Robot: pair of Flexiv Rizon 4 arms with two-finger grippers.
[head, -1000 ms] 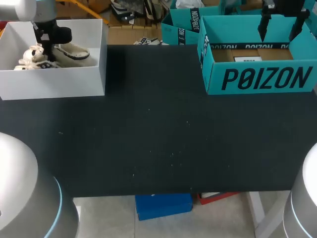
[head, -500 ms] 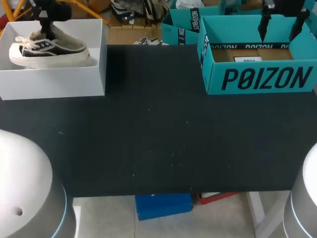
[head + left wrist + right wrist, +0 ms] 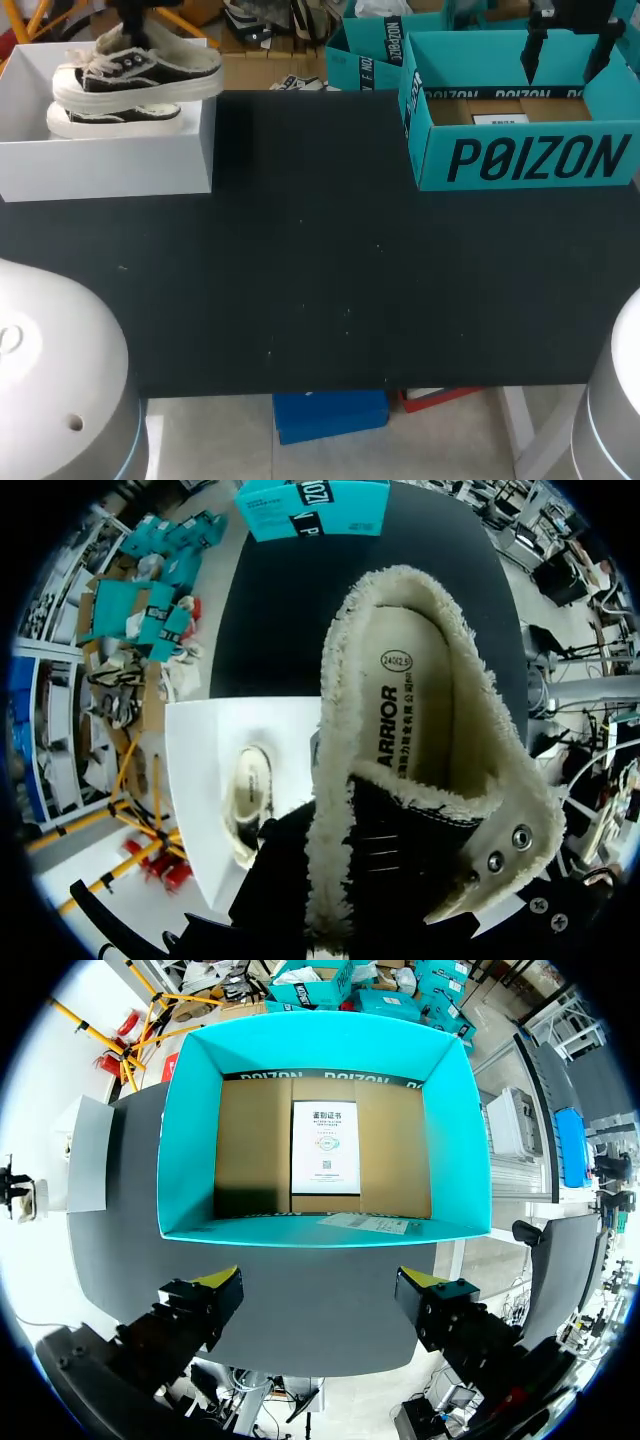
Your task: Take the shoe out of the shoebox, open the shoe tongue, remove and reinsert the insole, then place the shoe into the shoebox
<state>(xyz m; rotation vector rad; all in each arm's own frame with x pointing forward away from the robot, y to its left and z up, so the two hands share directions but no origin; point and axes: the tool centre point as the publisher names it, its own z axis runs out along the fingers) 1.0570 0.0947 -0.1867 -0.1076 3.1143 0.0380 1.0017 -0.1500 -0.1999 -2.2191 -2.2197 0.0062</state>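
The left gripper [image 3: 133,20] is gripping the black, fleece-lined shoe [image 3: 140,72] by its upper edge, holding it raised just above the white box [image 3: 110,165], where a second shoe [image 3: 112,118] is lying. The right gripper [image 3: 325,1285] is hanging wide open over the teal box [image 3: 187,1140] across the table
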